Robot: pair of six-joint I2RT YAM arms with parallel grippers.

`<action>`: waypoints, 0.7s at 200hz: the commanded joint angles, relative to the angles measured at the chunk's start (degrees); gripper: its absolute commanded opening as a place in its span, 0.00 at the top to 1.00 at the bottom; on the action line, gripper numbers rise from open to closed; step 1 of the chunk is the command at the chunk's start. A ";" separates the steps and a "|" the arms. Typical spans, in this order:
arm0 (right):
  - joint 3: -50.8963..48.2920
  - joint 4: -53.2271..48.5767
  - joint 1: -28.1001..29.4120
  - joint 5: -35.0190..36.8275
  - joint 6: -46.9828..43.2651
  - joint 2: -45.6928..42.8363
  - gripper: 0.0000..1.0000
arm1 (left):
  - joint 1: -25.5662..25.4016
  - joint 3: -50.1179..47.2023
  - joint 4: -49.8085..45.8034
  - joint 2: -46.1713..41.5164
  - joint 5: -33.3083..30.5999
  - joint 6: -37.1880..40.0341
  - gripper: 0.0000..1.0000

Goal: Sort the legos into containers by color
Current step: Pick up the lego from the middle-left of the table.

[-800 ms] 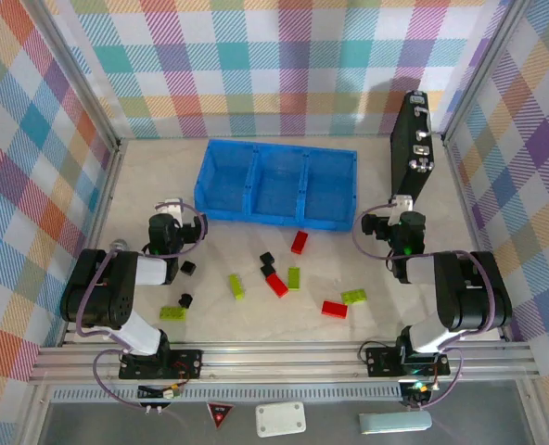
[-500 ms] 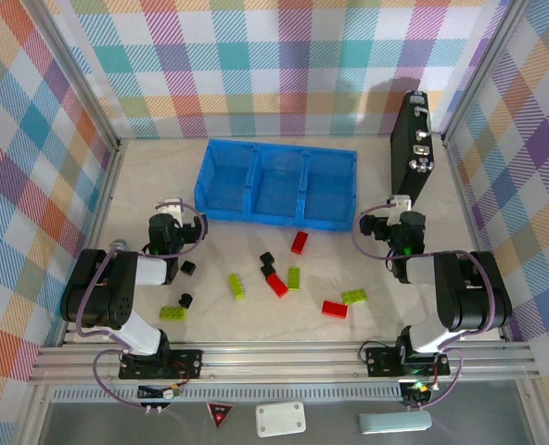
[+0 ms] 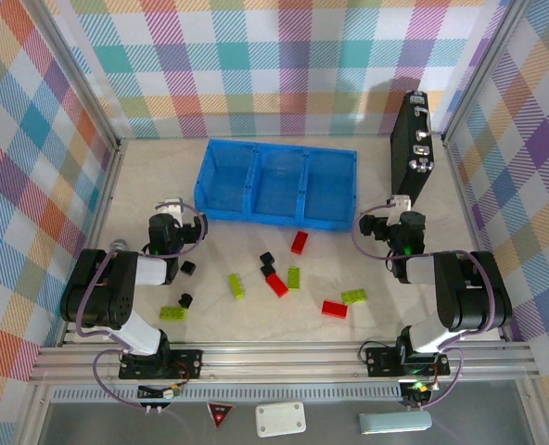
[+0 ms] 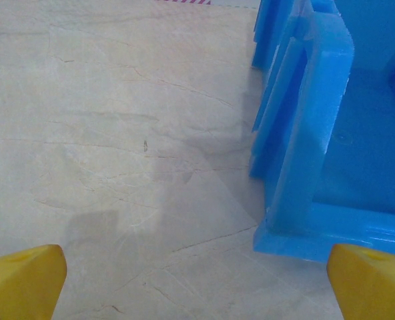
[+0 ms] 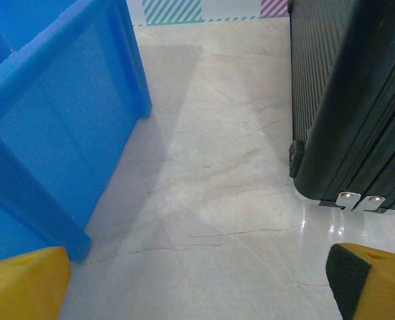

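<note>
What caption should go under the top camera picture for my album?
Left gripper and right gripper open, legos scattered before the blue tray.

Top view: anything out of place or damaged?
Nothing damaged or spilled. The blue tray sits slightly rotated, its right end nearer the arms. The legos lie scattered on the table in front of it. The black case stands at the right.

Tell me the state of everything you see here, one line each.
left pincer, open, holding nothing.
right pincer, open, holding nothing.
blue tray, upright, all three compartments empty.
legos, loose on the table, none sorted yet.
black case, standing on edge, closed.
</note>
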 commanded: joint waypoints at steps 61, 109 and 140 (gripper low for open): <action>0.55 0.57 -0.59 -1.04 -0.53 -0.05 0.01 | 0.23 -0.42 1.69 -0.04 0.65 0.83 0.00; 1.21 -2.10 -0.58 -0.97 -0.54 -2.08 0.01 | 0.17 0.58 -1.65 -1.69 1.11 1.12 0.00; 2.00 -5.65 -0.58 -0.13 -0.23 -4.61 0.01 | -0.09 2.31 -6.60 -4.55 -0.47 1.01 0.00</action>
